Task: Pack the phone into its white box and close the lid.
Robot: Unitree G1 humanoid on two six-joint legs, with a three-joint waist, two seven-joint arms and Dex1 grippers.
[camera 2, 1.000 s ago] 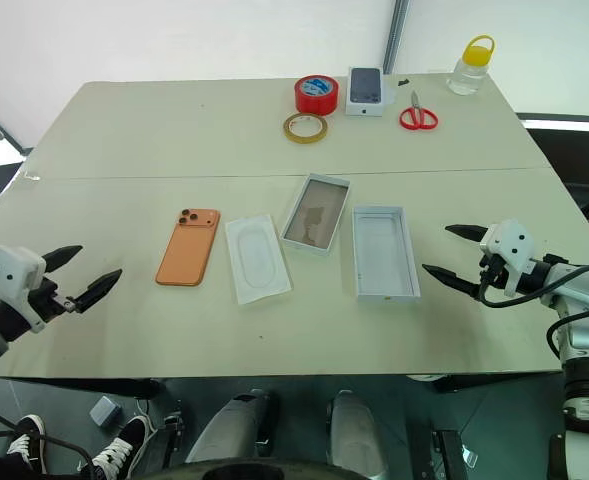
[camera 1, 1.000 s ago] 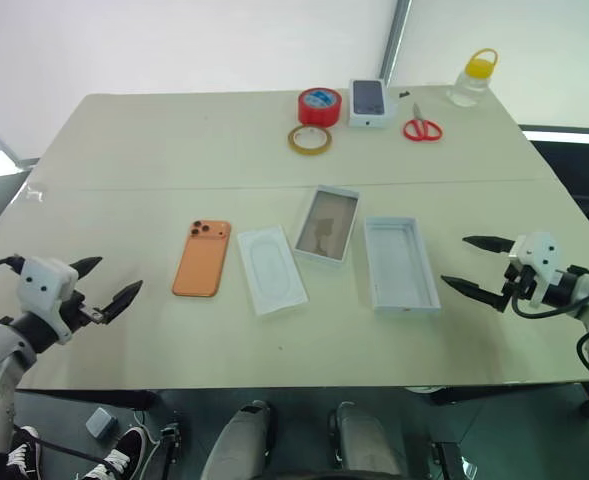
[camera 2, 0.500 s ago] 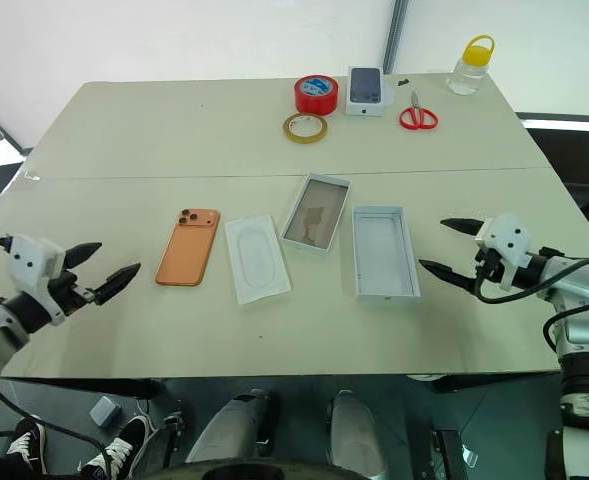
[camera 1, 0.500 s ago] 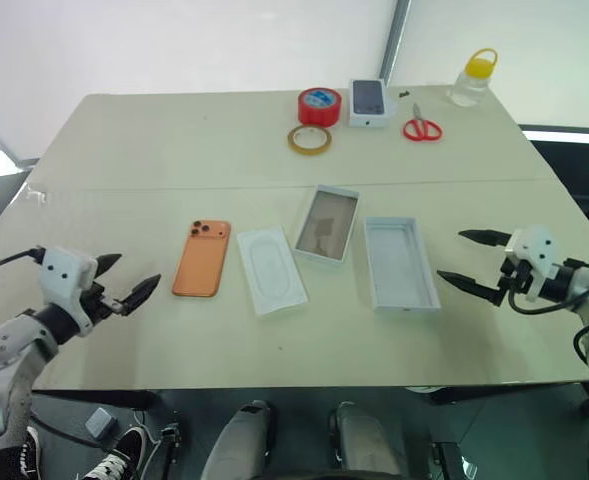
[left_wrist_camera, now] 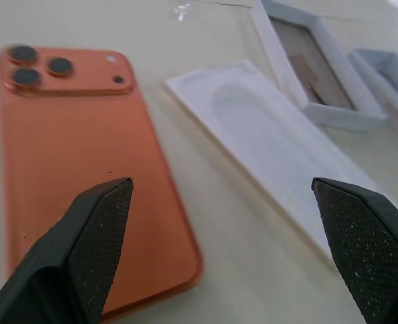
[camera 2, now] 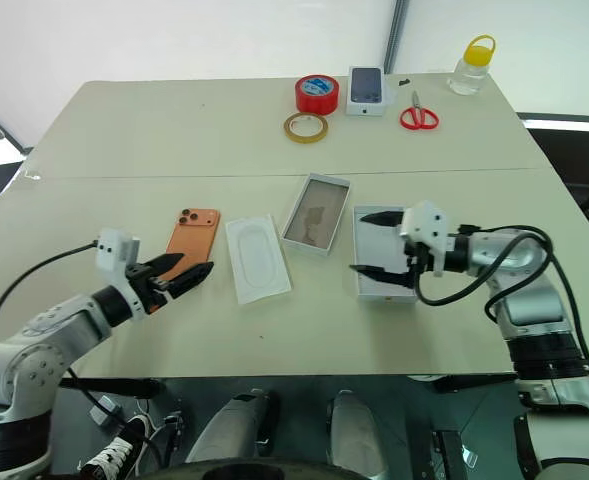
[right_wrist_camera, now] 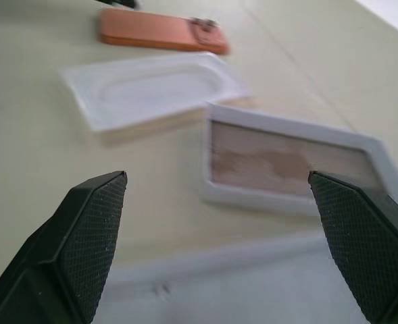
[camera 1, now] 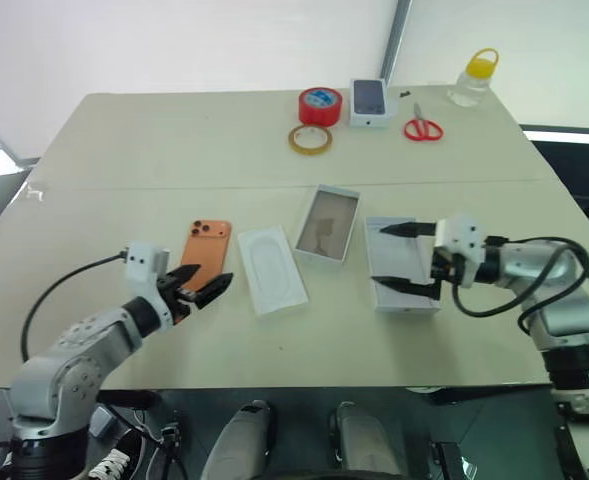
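Beige desk (camera 1: 174, 150) under a pale wall carries everything. At its middle the phone (camera 1: 202, 257) lies flat, back up, long axis running from 12 to 6 o'clock, camera cluster at the 12 o'clock end. Just beside it at 3 o'clock lies a thin white insert (camera 1: 271, 268), empty, a little slanted. Next, toward 3 o'clock, the white box (camera 1: 327, 224) rests tilted, its brownish floor showing and nothing in it. Farther toward 3 o'clock the lid (camera 1: 402, 270) lies open side up, also empty.

Left pincer (camera 1: 200, 284) hovers with jaws wide at the phone's 6 o'clock end, one finger (left_wrist_camera: 84, 250) over the orange back. Right pincer (camera 1: 402, 257) hangs jaws wide over the lid, pointing toward 9 o'clock, holding nothing.

At the far edge, toward 12 o'clock, stand a red tape roll (camera 1: 319, 105), a tan tape ring (camera 1: 309, 139), a small printed box (camera 1: 370, 102), red scissors (camera 1: 422, 127) and a yellow-capped bottle (camera 1: 473, 78), all well apart from the phone.
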